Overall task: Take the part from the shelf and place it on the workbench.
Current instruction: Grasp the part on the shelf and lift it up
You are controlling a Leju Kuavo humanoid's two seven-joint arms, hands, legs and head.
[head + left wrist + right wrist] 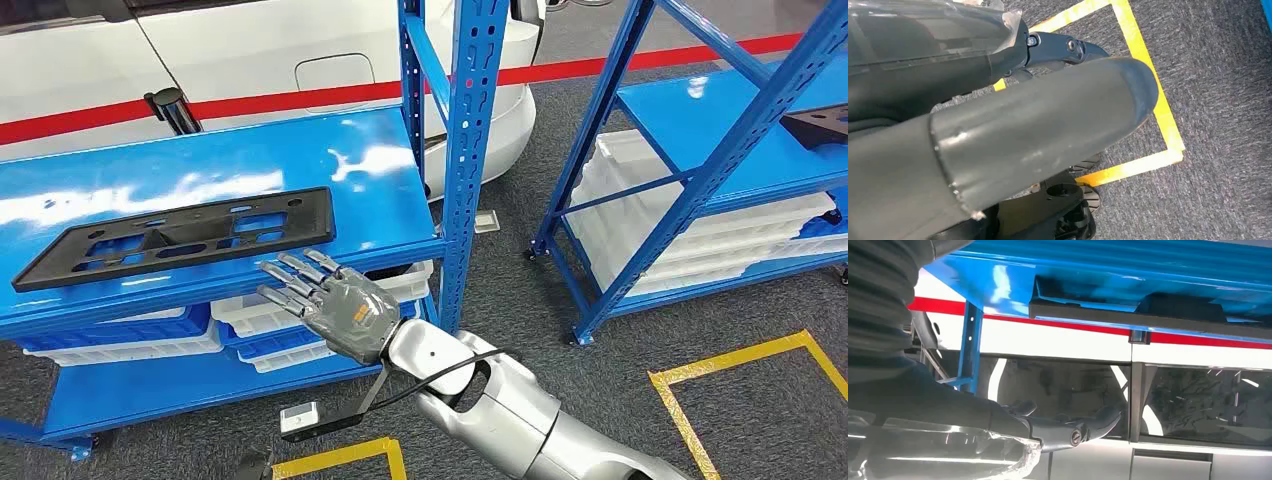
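Black plastic part (180, 237) flat on blue shelf (330, 175), near front edge, long axis along that edge. Right hand (325, 300) just below and in front of part's right end, fingers spread, holding nothing. Nearer hand: right. Left hand (1013, 145) hanging over floor; open, holding nothing.

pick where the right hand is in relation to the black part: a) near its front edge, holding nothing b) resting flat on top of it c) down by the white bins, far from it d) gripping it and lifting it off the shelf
A: in the head view the right hand is at the shelf's front edge with fingers spread and nothing in them, just short of the black part, which lies flat.
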